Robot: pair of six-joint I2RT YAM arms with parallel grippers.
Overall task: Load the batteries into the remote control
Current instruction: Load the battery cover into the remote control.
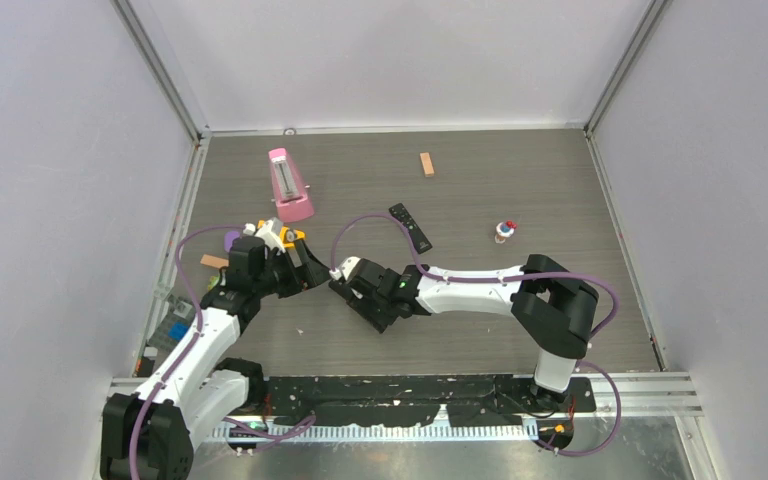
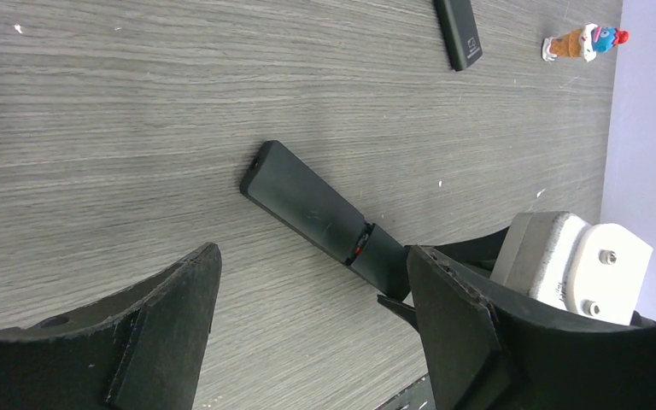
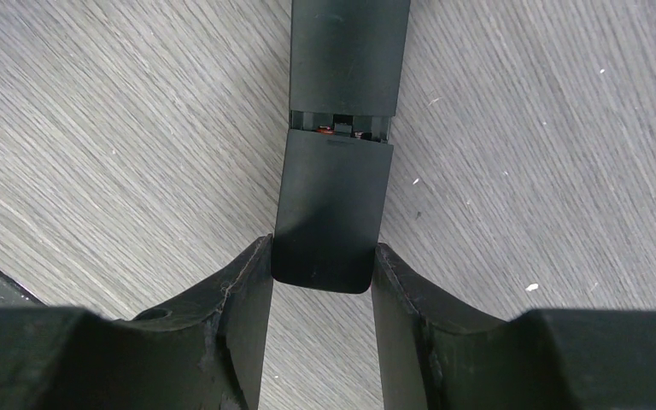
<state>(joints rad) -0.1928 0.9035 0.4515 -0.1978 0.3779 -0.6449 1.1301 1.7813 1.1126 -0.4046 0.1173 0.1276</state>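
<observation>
Right gripper (image 3: 323, 256): clamped across cover (image 3: 331, 205) at near end of remote (image 3: 350, 51). Remote flat on table (image 2: 137, 85), long axis straight ahead of jaws. Thin gap at seam, red battery (image 3: 325, 131) inside. Left gripper (image 2: 312, 265): wide open, empty, just beside remote, less close.

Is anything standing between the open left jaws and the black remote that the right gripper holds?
Nothing visible does. Only table surface lies between the left gripper and the remote. The right gripper clamps one end of it.
</observation>
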